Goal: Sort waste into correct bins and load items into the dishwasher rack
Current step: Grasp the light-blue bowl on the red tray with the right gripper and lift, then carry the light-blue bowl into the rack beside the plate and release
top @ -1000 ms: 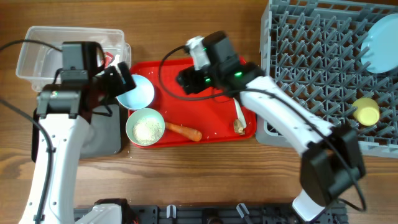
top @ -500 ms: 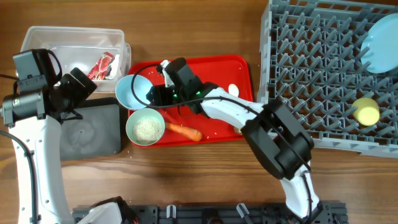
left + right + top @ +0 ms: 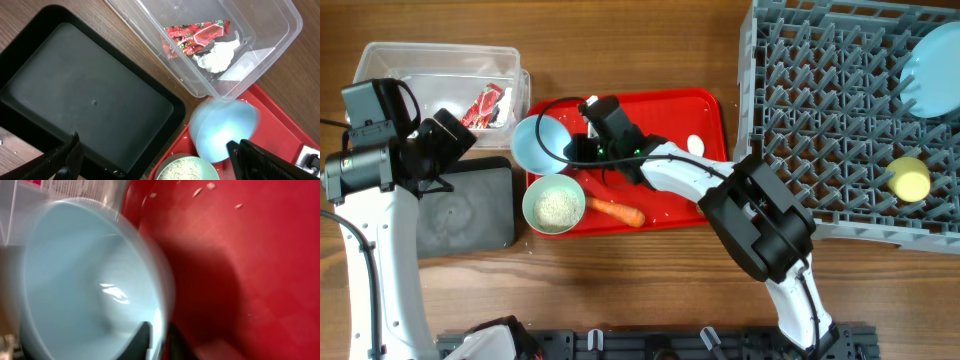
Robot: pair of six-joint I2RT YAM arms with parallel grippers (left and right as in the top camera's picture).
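Note:
The white-blue bowl (image 3: 536, 143) sits tilted at the red tray's left end, and my right gripper (image 3: 570, 150) is shut on its right rim. In the right wrist view the rim of the bowl (image 3: 85, 290) is pinched between the two fingers of the right gripper (image 3: 159, 341). My left gripper (image 3: 435, 150) hangs open and empty over the black tray (image 3: 470, 215), beside the clear tub (image 3: 380, 70) that holds the red-and-white wrapper (image 3: 485, 105). A pale green bowl (image 3: 554, 204) holds rice grains, with the carrot (image 3: 615, 211) next to it.
The red tray (image 3: 670, 218) lies mid-table with a white spoon (image 3: 695, 146) partly under my right arm. The grey dishwasher rack (image 3: 820, 100) at the right holds a pale blue plate (image 3: 932, 70) and a yellow cup (image 3: 910, 180).
My right gripper swung left across the red tray and shut on the white-blue bowl's rim, tipping the bowl. The left arm drew back left, away from the bowl.

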